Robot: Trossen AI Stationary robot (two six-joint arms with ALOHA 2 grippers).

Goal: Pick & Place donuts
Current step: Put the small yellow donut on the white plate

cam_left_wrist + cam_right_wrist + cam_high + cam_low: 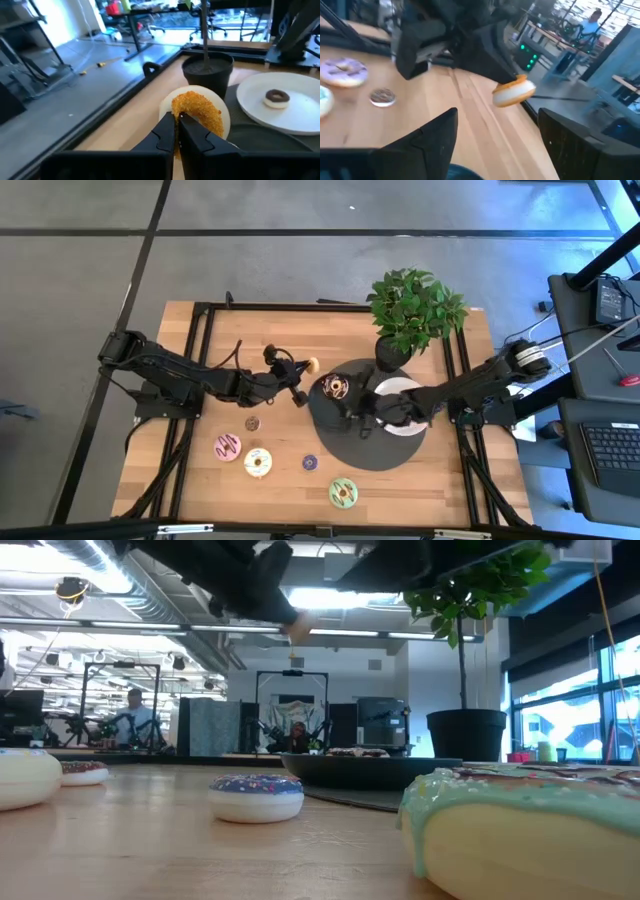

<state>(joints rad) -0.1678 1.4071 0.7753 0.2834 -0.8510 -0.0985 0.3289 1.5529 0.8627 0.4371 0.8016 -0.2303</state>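
My left gripper (300, 385) hangs over the table's middle, left of the black plate (395, 455), and is shut on an orange-iced donut (197, 110) with a cream underside. My right gripper (495, 140) stands open above the black plate, pointing at the left arm, with nothing between its fingers. A brown donut (276, 98) lies on the white plate (300, 117). In the high view a brown-topped ring (334, 386) shows at the black plate's far left. Pink (228, 447), cream (258, 463), small purple (310, 463), green (343, 493) and tiny brown (252, 423) donuts lie on the wood. My left gripper pinches the orange donut by its near rim (182, 114) between its two fingers. The fingers come almost level from the table's left. The donut is lifted clear of the table (298, 628) and sits tilted beyond the fingertips, icing facing back toward the gripper.
A potted plant (412, 315) stands at the far side, just behind the plates. The white plate lies on the black plate's right part, partly under my right arm. The loose donuts fill the near left of the table.
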